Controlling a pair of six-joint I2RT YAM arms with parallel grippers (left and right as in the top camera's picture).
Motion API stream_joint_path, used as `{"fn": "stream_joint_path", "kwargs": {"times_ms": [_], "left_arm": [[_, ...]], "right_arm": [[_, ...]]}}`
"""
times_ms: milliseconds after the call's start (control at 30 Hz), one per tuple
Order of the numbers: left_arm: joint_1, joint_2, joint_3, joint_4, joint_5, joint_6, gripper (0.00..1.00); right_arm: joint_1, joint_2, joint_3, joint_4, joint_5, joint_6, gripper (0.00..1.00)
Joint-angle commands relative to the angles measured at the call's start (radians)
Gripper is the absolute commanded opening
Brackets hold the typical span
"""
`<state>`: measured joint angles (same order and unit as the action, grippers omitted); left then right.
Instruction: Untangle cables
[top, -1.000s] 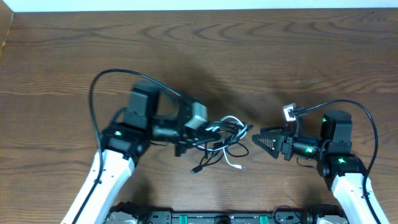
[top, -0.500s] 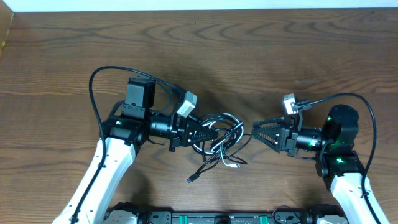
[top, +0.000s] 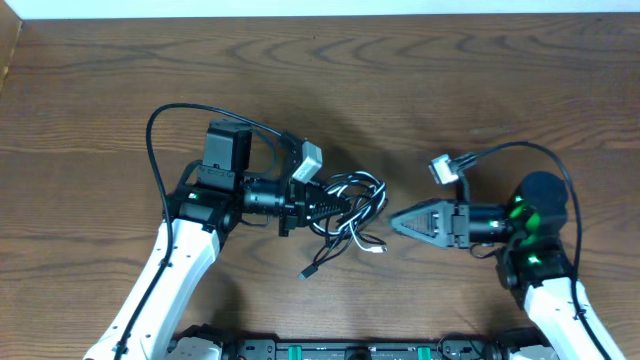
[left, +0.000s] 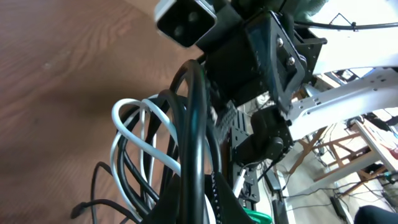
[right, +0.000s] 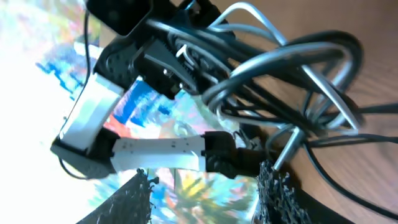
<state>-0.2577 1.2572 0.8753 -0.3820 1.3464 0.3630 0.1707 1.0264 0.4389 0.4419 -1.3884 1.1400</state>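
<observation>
My left gripper (top: 335, 207) is shut tight and it has hold of the cables (top: 352, 198). The bunch hangs at its tip in loops, all mixed up. In the left wrist view the black cables (left: 198, 118) run up over my fingers. The white cable (left: 116, 117) makes a round loop beside them on the left. A black plug (top: 305, 273) on a loose end hangs in the air above the table, nearer to me than the bunch. A white plug (top: 378, 248) sticks out low on the right side of the bunch.

My right gripper (top: 395, 220) points at the bunch from the other side. From above, its tip is just beside the loops, with a small gap. In the right wrist view my two fingers (right: 134, 199) stand apart with nothing between them. The cables fill the view just ahead. So this gripper is partly open and holds nothing.

The table (top: 480, 90) is dark brown wood with wavy lines in it. The bunch is near the middle, between my two arms. A pale strip (top: 320, 8) runs along the far edge.

Past the table, the left wrist view shows my white right arm (left: 354, 93) and a light wooden frame (left: 348, 146). In the right wrist view my left arm (right: 155, 149) shows behind the cables. The room behind it is too bright and smeared to make out.
</observation>
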Motion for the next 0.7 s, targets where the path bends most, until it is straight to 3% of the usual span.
{"fn": "stream_joint_path", "kwargs": {"times_ms": [0, 400, 667], "left_arm": [[-0.034, 0.003, 0.006, 0.006, 0.005, -0.002, 0.08], [-0.052, 0.003, 0.005, 0.0, 0.022, -0.003, 0.08], [-0.095, 0.003, 0.006, 0.003, 0.041, -0.001, 0.08]], "right_arm": [[0.085, -0.005, 0.011, 0.003, 0.182, 0.084, 0.54], [0.15, 0.001, 0.011, 0.016, 0.435, 0.156, 0.44], [0.152, 0.012, 0.011, 0.036, 0.459, 0.22, 0.42]]}}
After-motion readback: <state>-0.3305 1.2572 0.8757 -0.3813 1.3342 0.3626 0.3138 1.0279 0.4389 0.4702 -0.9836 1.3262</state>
